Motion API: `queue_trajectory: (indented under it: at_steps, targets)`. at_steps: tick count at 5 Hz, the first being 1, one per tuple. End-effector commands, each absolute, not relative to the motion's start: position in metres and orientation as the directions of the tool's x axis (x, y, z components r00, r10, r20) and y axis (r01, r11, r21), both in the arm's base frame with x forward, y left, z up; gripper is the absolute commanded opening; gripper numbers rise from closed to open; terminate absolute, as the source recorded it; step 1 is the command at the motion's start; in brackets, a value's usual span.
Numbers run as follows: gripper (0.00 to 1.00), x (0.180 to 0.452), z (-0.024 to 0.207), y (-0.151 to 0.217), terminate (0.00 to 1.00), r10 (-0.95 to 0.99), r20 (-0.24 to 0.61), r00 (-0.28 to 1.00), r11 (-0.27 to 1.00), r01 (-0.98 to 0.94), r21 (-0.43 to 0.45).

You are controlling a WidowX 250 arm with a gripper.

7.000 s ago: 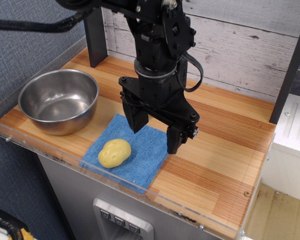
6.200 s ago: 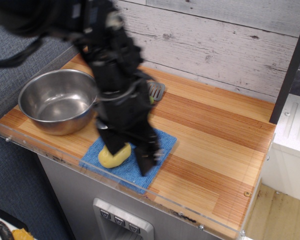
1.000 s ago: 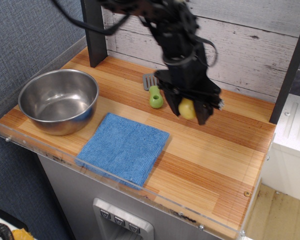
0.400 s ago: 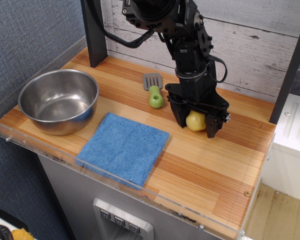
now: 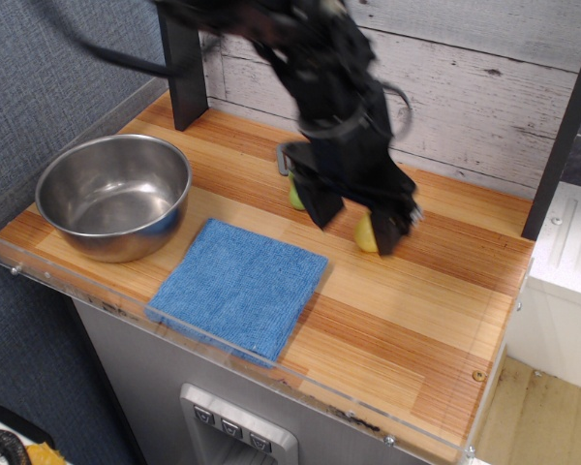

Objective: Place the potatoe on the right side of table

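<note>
gripper (image 5: 356, 215) jaws spread (blurred) | potatoe (image 5: 365, 232) on table (image 5: 436, 320), beside one finger | right planks bare

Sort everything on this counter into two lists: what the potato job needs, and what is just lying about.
Needed:
potatoe
table, right side
gripper

Lying about:
steel bowl
blue cloth
green-handled spatula, mostly hidden behind the arm

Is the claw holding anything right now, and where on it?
No: the blurred claw is spread, one finger in front of the potato, which appears to sit on the table.
</note>
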State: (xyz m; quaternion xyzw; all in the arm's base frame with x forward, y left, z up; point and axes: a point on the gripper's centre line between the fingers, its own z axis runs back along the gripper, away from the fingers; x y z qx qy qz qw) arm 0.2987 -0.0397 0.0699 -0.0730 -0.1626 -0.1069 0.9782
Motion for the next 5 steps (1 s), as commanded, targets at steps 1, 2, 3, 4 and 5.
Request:
queue_trajectory:
  at_steps: [1, 2, 3, 4, 5]
  targets:
    - [1.00, 0.221, 0.110, -0.002, 0.00, -0.074, 0.490, 0.869, 0.994, 0.107, -0.038]
    - [1.00, 0.231, 0.099, -0.003, 0.00, -0.085, 0.403, 0.911, 0.993, 0.113, -0.045]
    - [1.00, 0.257, 0.096, -0.007, 0.00, -0.045, 0.281, 0.959, 0.984, 0.091, -0.153]
    - [1.00, 0.284, 0.094, -0.016, 0.00, -0.075, 0.218, 0.973, 0.978, 0.114, -0.174]
    - [1.00, 0.286, 0.099, -0.020, 0.00, -0.085, 0.218, 0.972, 0.984, 0.116, -0.133]
